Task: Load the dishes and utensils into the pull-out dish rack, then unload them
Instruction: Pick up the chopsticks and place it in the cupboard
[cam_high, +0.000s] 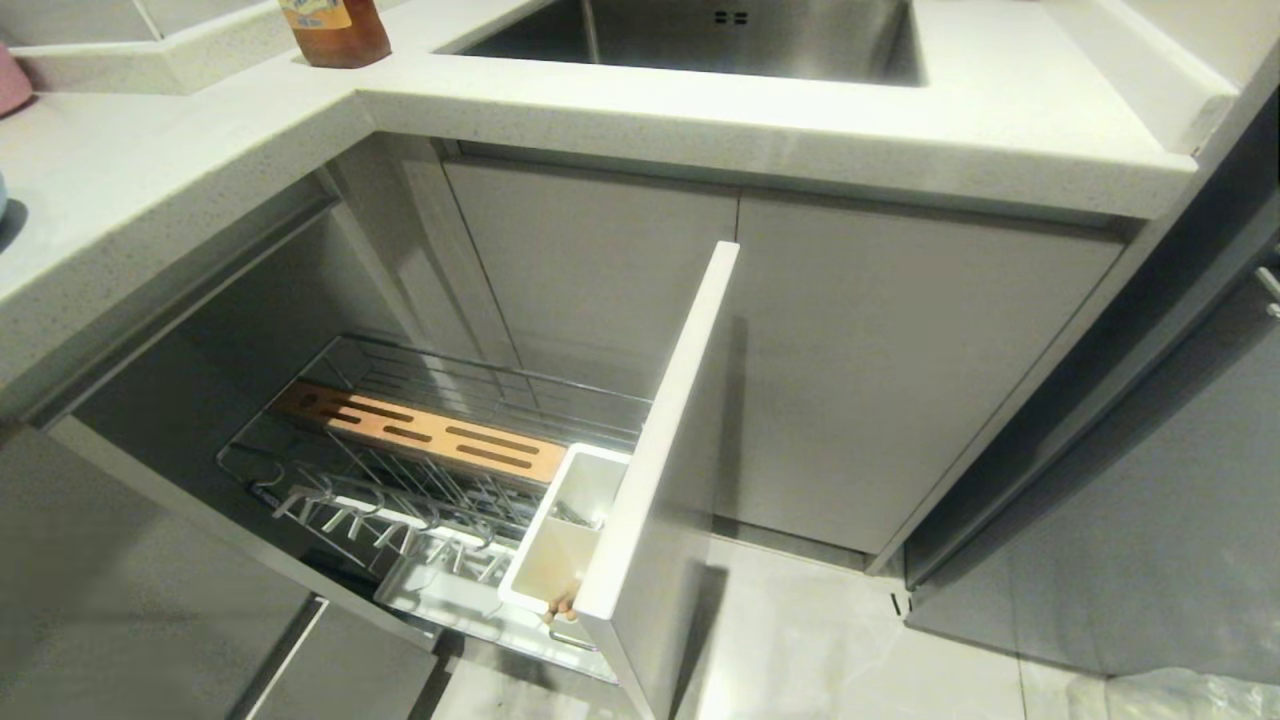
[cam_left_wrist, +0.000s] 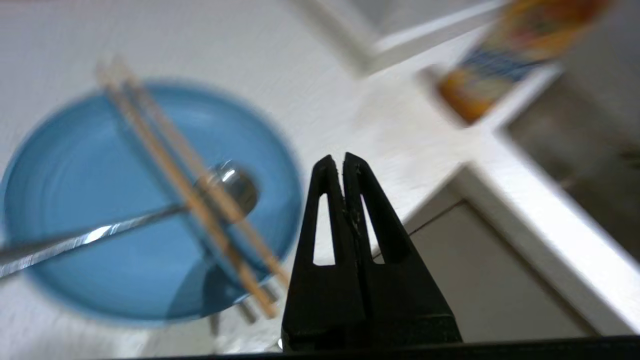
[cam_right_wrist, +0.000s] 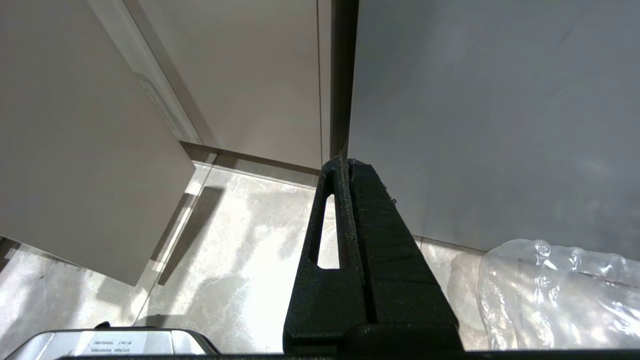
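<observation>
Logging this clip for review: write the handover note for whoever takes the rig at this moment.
Left claw: shut, empty, above the countertop near the blue plate.
Right claw: shut, empty, parked low over the floor.
Chopsticks and spoon lie across the plate on the counter.
Dish rack is pulled out; its prongs hold no dishes. Something brownish shows in the white utensil box, unclear what.
Bowl: not in view.
Left: plate, chopsticks and spoon into the rack, then unloading.

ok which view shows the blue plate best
The left wrist view: the blue plate lies on the white counter, nearly whole, chopsticks and spoon across it. The head view shows only a sliver of it, and the right wrist view none of it.
</observation>
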